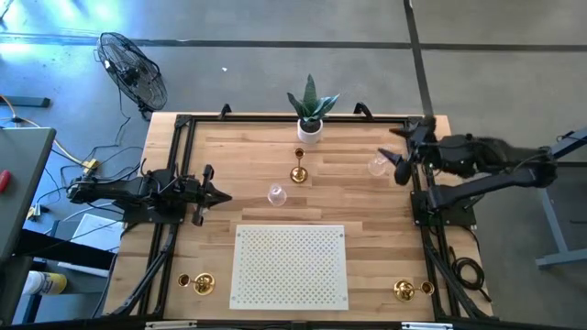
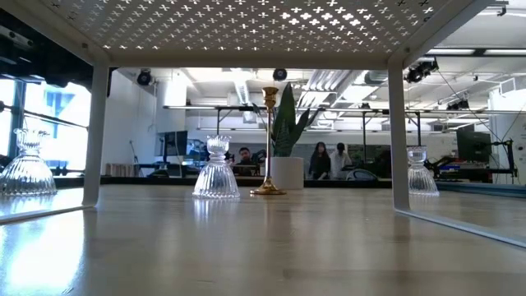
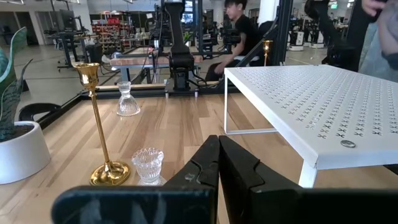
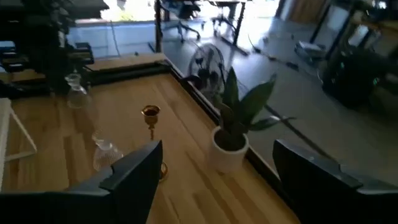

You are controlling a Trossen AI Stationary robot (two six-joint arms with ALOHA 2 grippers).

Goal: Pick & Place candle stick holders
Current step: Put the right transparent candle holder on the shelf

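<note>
A tall gold candle stick holder (image 1: 298,170) stands upright on its round base at the table's far middle. It also shows in the left wrist view (image 3: 93,124). One clear glass holder (image 1: 276,194) stands just near of it, and another (image 1: 378,166) stands to the right. Two more gold holders (image 1: 200,282) (image 1: 404,290) are at the near corners. My left gripper (image 1: 215,194) is shut and empty, left of the middle glass holder (image 3: 148,165). My right gripper (image 1: 396,168) is open and empty, just right of the right glass holder (image 4: 104,155).
A white perforated raised mat (image 1: 292,266) on legs fills the near middle. A white pot with a green plant (image 1: 310,128) stands at the far edge. The low view shows a further glass holder (image 2: 25,168) at its left. People are in the room behind.
</note>
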